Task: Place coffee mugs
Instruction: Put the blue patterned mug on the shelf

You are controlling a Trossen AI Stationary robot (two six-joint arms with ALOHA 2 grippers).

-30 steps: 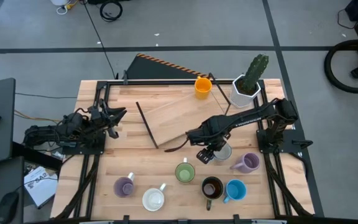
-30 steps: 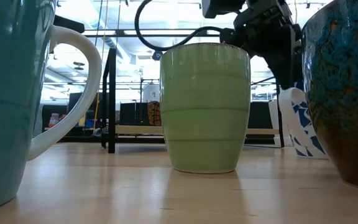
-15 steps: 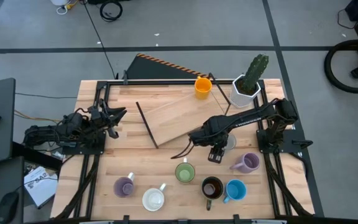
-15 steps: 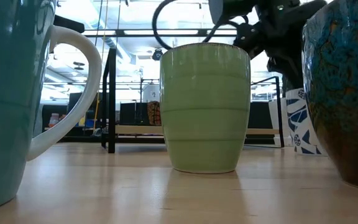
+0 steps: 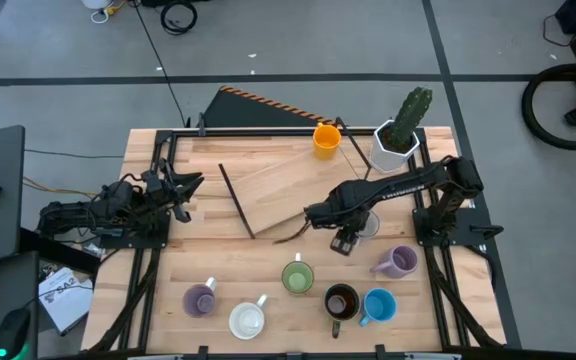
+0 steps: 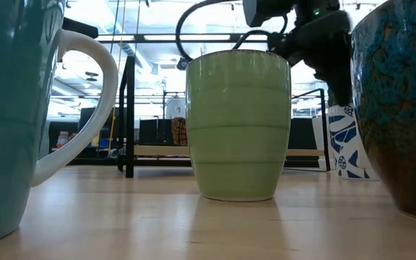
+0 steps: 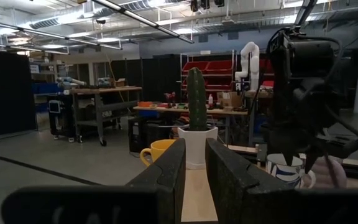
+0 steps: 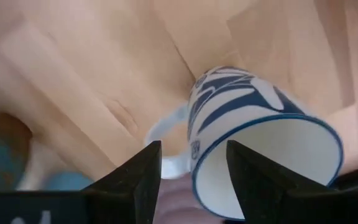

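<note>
**Right tool hovering over the blue-patterned white mug**

We are holding our right tool [image 5: 344,240] above the counter [image 5: 268,285], toward its right side. Its two fingers [image 8: 135,177] are standing spread, with the handle and rim of the white mug with blue markings [image 8: 260,146] showing between and just beyond them. We cannot tell whether the fingers are touching it. In the low view that mug [image 6: 345,144] is standing upright on the wood behind the green mug [image 6: 238,123].

Our left tool [image 5: 190,183] is waiting at the counter's left edge, its fingers [image 7: 166,177] standing close together with a narrow gap and nothing between them.

The other mugs are sitting along the counter's near edge: a purple mug [image 5: 200,299] and a white mug [image 5: 247,320] toward the left corner, the green one in the middle, a dark brown mug [image 5: 341,301] touching a blue mug [image 5: 379,306] to its right, and a second purple mug [image 5: 399,262] near the right edge. An orange mug [image 5: 326,139] is standing at the far edge, beside a cactus in a white pot [image 5: 398,135]. A lighter wooden board [image 5: 278,185] is lying at an angle in the middle.
</note>
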